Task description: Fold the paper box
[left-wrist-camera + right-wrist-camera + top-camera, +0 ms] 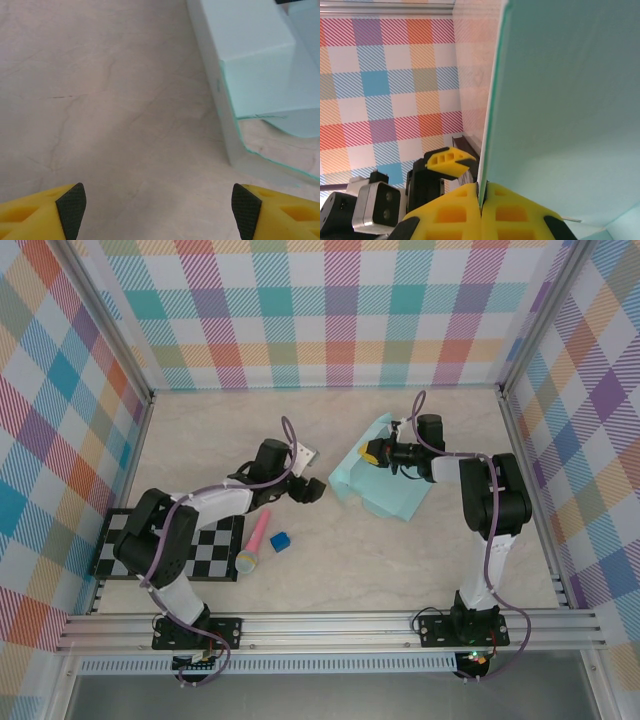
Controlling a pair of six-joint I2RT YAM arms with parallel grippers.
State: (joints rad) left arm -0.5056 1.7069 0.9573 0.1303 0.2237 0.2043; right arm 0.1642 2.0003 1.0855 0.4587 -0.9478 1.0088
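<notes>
Right wrist view: the right gripper (pixel 481 202) has its yellow fingers pressed together on the edge of a mint panel of the paper box (pixel 570 100). The thin card runs up from between the tips and fills the right side of the picture. Beyond the panel's edge stands the checked wall.

From the left wrist camera, the left gripper (pixel 158 212) has its fingers spread wide with nothing between them, over the bare marbled table (pixel 100 100). The box lies ahead and to the right of the tips, apart from them, one wall raised and a flap lying flat.

Seen from above, the half-folded box sits right of the table's centre, with the right gripper reaching in at its far left part. The left gripper hangs just beside the box's left corner. Nearer the left arm's base lies a pink toy microphone (pixel 256 540), its head at the edge of a black-and-white checkerboard mat (pixel 215 540). A small blue cube (pixel 279 541) sits just right of the microphone.
</notes>
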